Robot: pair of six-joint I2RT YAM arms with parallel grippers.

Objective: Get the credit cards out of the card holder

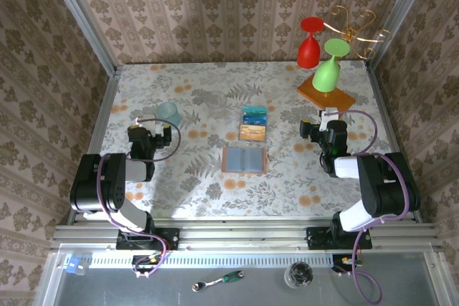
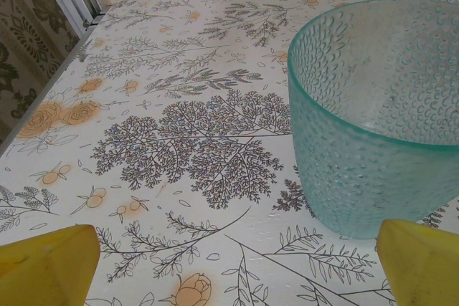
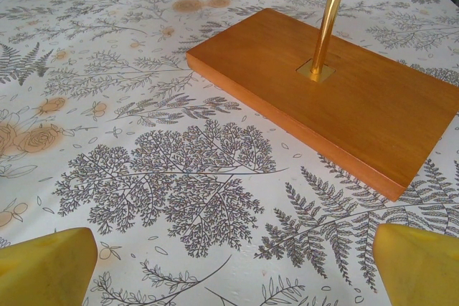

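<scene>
The card holder (image 1: 244,158) lies open and flat mid-table, grey-blue inner face up with a tan rim. Just beyond it the three credit cards rest on the tablecloth, the teal card (image 1: 254,114) farthest back, the blue card next and the orange-tan card (image 1: 252,132) nearest the holder. My left gripper (image 1: 151,127) stands open well to the left of the holder, its yellow fingertips (image 2: 50,263) wide apart over bare cloth. My right gripper (image 1: 323,123) is open to the right of the cards, with its fingertips (image 3: 423,263) spread and nothing between them.
A teal dimpled cup (image 2: 376,112) stands just ahead of the left gripper (image 2: 237,277). An orange wooden slab (image 3: 337,91) with a brass post, carrying a red and a green goblet (image 1: 328,69), sits ahead of the right gripper (image 3: 237,277). Walls enclose the table.
</scene>
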